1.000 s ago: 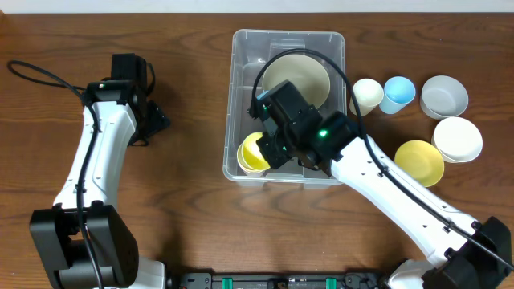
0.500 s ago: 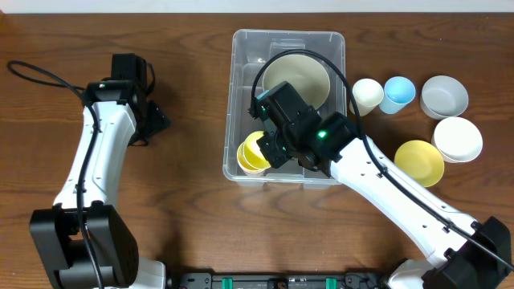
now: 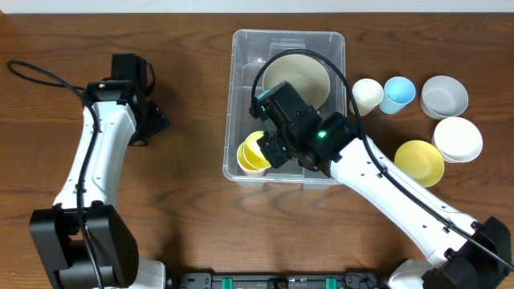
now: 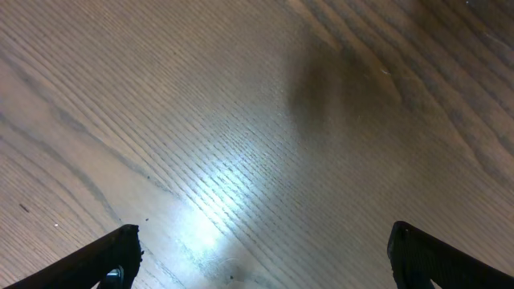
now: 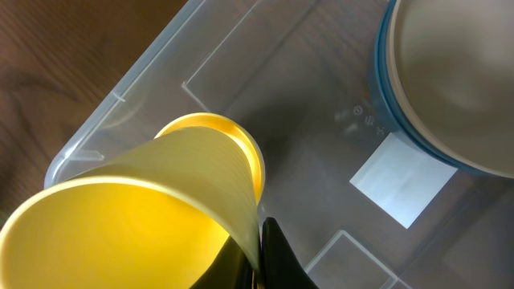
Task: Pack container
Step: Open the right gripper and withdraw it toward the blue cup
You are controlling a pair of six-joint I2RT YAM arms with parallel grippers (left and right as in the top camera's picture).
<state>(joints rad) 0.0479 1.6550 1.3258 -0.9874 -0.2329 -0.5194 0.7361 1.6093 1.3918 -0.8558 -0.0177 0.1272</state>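
Observation:
The clear plastic container stands at the table's middle, with a white label on its base. Inside it lie a large cream bowl with a blue outside at the far end. My right gripper is up above the near left corner, shut on the wall of a yellow cup, which also shows in the overhead view. A second yellow cup seems to sit under it. My left gripper is open over bare wood, left of the container.
Right of the container stand a cream cup, a light blue cup, a grey bowl, a white bowl and a yellow bowl. A black cable lies at the far left.

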